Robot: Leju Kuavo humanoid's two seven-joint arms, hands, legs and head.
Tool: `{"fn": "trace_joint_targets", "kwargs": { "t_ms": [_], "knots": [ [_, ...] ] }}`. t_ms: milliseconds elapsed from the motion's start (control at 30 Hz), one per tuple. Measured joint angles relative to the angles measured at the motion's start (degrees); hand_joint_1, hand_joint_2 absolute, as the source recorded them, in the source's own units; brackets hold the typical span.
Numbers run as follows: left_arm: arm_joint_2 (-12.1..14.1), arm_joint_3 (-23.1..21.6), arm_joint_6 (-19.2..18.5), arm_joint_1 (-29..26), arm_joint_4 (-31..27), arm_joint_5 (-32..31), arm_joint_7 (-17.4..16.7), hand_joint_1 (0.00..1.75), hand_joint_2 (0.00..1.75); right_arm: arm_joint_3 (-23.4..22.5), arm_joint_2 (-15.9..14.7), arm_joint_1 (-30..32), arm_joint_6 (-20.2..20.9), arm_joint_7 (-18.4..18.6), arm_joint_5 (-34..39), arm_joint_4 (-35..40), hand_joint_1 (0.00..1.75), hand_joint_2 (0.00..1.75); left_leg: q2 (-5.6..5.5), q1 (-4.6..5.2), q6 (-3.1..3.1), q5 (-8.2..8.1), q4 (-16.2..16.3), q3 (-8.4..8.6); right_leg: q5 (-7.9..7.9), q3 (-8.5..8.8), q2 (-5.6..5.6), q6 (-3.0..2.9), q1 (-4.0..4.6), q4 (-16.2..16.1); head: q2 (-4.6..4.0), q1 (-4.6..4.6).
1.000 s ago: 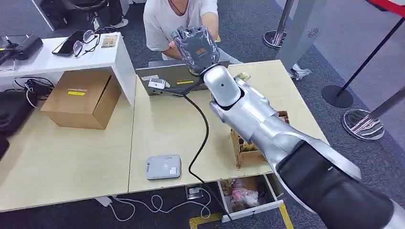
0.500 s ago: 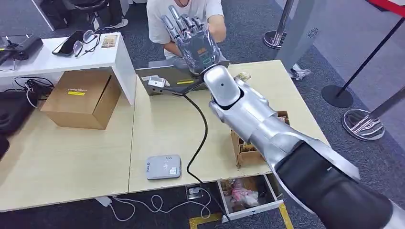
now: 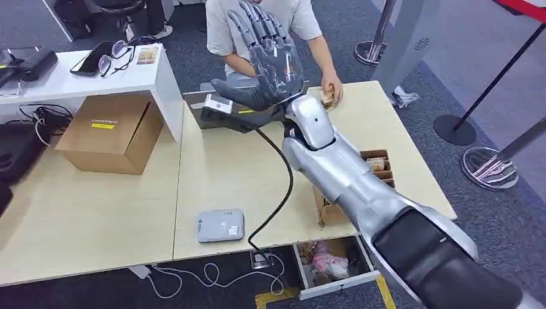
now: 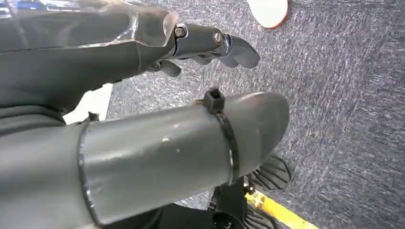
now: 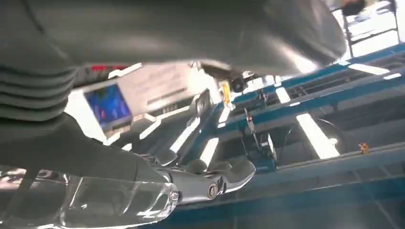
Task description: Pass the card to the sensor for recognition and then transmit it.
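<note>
Head view: right hand [image 3: 267, 61] raised over the far edge of the table [image 3: 96, 212], palm up and out, fingers [image 3: 254, 26] spread wide and straight, thumb stuck out sideways, nothing held. Silver right arm [image 3: 341, 174] stretched across from bottom right. Beyond the hand, a person [image 3: 270, 19] in a pale shirt seated at the far side, one hand [image 3: 331, 90] resting on the table edge over a small tan thing that may be the card; too small and too covered to tell. Grey sensor [image 3: 220, 225] flat near the front edge of the table, well apart from the right hand. Black cable [image 3: 277, 187] snaking from the wrist camera under the hand down to the front edge. Cardboard box [image 3: 112, 132] on the left half of the table, open carton [image 3: 351, 193] of compartments partly hidden under the arm, drawer [image 3: 331, 264] pulled out below it. White shelf [image 3: 77, 77] far left with glasses and a phone.

Left wrist view: left hand [image 4: 143, 133] hanging above grey carpet [image 4: 334, 95], thick thumb across the middle, darker fingers [image 4: 219, 45] loosely bent and apart, gripping nothing. Yellow floor line [image 4: 277, 214] below.

Right wrist view: looking upward at ceiling lights and blue beams [image 5: 310, 95]; right hand fingers [image 5: 219, 179] extended and apart, empty.
</note>
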State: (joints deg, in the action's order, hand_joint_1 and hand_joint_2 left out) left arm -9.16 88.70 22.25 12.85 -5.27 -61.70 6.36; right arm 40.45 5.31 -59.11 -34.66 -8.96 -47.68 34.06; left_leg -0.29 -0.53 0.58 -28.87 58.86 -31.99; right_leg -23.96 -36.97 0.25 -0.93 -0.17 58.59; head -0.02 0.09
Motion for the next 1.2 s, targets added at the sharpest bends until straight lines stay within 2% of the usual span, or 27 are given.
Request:
{"fn": "trace_joint_targets", "kwargs": {
  "t_ms": [200,333,533,700,933,1200],
  "knots": [
    [-0.22,0.0,0.04,-0.22,0.0,3.28,1.16,0.0,0.0,-2.14,-1.2,8.84,7.5,-3.01,19.06,15.11,0.0,0.0,0.0,0.0,0.0,-0.03,0.0,0.0,-0.02,-0.02,0.0,0.01,0.0,-0.01,0.0,-0.04],
    [-0.24,0.0,-0.5,-0.73,0.0,4.52,2.08,0.0,0.0,-2.9,-3.06,16.2,12.94,-4.13,30.97,27.39,0.0,0.0,-0.01,0.0,-0.01,-0.05,0.0,-0.02,-0.07,-0.03,-0.01,0.03,0.0,-0.02,0.0,-0.02],
    [-0.22,0.0,-0.85,-1.25,0.0,5.51,2.21,0.0,0.0,-3.87,-6.12,27.56,16.0,-6.81,41.56,42.69,0.0,0.0,-0.02,0.0,-0.04,-0.15,-0.01,-0.04,-0.1,-0.04,0.0,0.05,0.0,-0.02,0.0,0.0],
    [-0.2,0.0,-0.7,-1.44,0.0,6.27,2.01,0.0,0.0,-3.89,-7.71,35.12,17.66,-8.61,45.25,50.71,0.0,0.0,-0.02,0.0,-0.06,-0.17,-0.01,-0.05,-0.12,-0.05,-0.01,0.07,0.0,-0.03,0.0,0.0],
    [-0.2,0.0,-0.68,-1.49,0.0,6.16,1.14,0.0,0.0,-3.91,-8.31,42.75,18.93,-9.79,45.69,56.84,0.0,0.0,-0.02,0.0,-0.06,-0.18,-0.02,-0.06,-0.13,-0.04,-0.01,0.06,0.0,-0.03,0.0,-0.02],
    [-0.15,0.0,-0.7,-1.5,0.0,5.55,0.76,0.0,0.0,-4.5,-8.72,45.91,20.57,-10.29,45.54,59.81,0.0,0.0,0.0,0.0,-0.07,-0.17,-0.02,-0.06,-0.13,-0.04,0.0,0.06,0.0,-0.02,0.0,-0.02]
  ]
}}
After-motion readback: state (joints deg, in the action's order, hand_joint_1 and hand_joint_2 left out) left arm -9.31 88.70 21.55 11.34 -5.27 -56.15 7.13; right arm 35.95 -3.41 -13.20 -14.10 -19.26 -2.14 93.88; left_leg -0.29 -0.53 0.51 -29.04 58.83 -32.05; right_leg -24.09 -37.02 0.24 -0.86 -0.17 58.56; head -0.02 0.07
